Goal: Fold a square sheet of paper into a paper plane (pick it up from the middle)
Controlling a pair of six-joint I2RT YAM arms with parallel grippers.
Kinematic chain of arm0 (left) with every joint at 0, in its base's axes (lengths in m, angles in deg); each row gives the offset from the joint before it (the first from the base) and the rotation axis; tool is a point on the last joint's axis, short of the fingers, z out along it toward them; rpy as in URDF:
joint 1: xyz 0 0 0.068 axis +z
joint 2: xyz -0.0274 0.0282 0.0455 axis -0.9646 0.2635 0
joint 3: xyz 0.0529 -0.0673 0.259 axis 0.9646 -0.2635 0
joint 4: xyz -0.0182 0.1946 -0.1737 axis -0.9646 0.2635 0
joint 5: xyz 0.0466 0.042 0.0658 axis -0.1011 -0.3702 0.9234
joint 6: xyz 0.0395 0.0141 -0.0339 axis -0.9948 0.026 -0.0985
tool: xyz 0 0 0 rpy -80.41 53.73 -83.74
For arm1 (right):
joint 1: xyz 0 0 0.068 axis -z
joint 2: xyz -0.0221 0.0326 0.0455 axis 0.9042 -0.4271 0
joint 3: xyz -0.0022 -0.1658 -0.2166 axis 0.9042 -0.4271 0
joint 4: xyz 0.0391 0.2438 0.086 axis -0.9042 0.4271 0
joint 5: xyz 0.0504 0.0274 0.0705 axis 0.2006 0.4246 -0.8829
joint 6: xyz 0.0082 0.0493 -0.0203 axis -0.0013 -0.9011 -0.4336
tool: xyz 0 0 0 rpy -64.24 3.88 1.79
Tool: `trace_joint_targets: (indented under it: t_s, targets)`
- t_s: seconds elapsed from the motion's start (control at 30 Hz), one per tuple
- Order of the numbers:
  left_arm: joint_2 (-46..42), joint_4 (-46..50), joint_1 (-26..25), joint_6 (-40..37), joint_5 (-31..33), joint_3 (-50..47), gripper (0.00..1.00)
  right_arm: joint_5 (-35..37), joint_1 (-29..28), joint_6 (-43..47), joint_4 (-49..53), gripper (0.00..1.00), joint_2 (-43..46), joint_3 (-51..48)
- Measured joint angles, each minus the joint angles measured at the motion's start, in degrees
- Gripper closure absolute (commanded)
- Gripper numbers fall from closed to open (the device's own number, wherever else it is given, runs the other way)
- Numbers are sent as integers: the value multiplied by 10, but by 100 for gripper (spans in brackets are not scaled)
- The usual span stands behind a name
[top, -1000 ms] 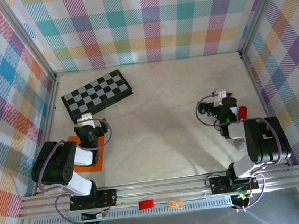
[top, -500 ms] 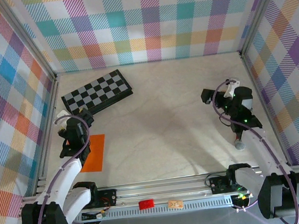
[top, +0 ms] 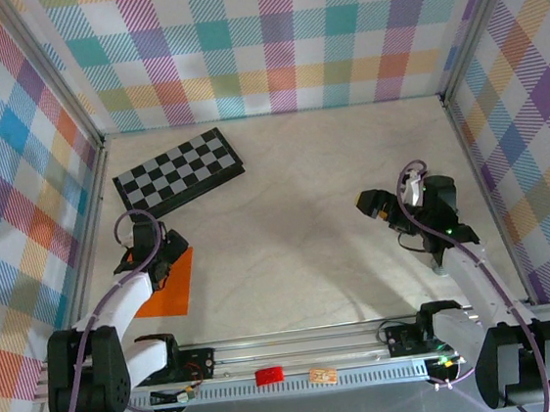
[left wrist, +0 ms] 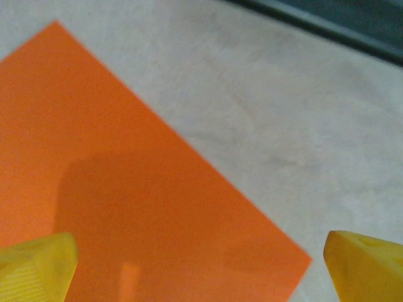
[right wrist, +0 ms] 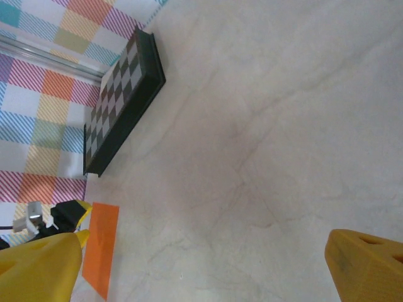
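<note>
Your left claw (left wrist: 198, 272) hangs spread over the paper (left wrist: 126, 189) near the checkerboard (top: 179, 171), ready to pinch; right claw (right wrist: 201, 270) spread too.

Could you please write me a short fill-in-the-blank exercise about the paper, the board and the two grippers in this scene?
The square sheet of paper lies flat on the table and is ___ in colour.
The left gripper above it has its jaws ___.
The board beyond the sheet bears a black-and-grey ___ pattern.
The right gripper holds ___.
Missing words: orange; open; checkerboard; nothing.
</note>
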Motion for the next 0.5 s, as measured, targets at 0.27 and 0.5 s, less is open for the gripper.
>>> trace_joint_targets:
  t_s: [0.27,0.5]
  targets:
    - [19,7,15,24,-55,0,0,-12,0,-6,28,1,-18,3]
    - [34,-31,13,48,-106,-6,0,14,0,-6,63,1,-17,4]
